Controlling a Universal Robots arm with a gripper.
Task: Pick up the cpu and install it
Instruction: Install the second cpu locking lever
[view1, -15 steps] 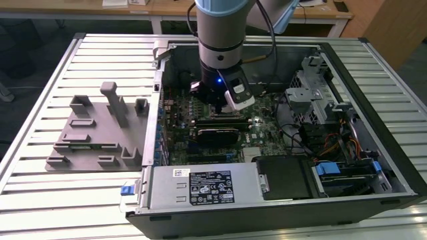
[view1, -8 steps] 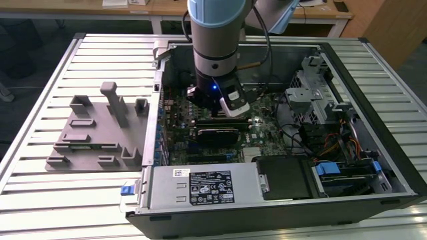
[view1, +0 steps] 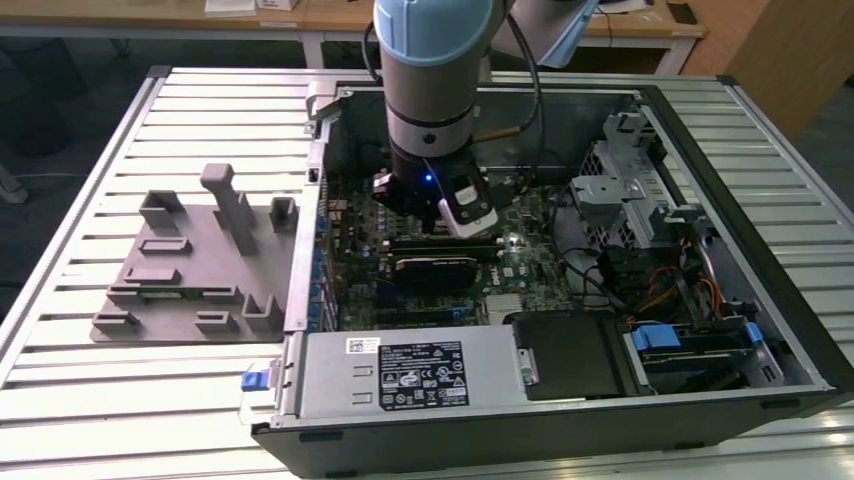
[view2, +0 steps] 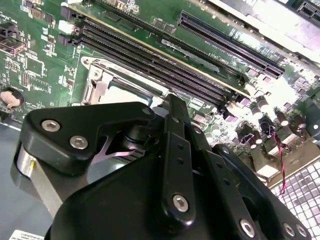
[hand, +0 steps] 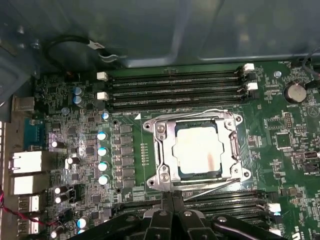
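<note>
In the socket (hand: 197, 150) at the middle of the motherboard (hand: 280, 145), the cpu (hand: 199, 148) lies flat and square under its metal frame (hand: 165, 150), its pale silver top showing through the opening, with memory slots (hand: 172, 87) running along one side and more slots on the other. By the look of it, it is a light, stiff, thin plate with a smooth top that would slip under a careless pinch, and its underside contacts are surely delicate; the sound place to hold it would be by two opposite edges, kept level. In the first wrist view the gripper (hand: 172, 207) hangs just beside the socket, near the frame's edge, its two black fingers (hand: 162, 220) pressed together with nothing between them. The second wrist view shows the gripper's black linkage above the same socket (view2: 107, 82). In the exterior view the arm (view1: 430, 90) stands nearly upright, reaching straight down into the open computer case (view1: 747, 300), its wrist low over the board, while the grey fixture (view1: 187, 270) sits on the table (view1: 80, 400) well apart, at the exterior view's left.
</note>
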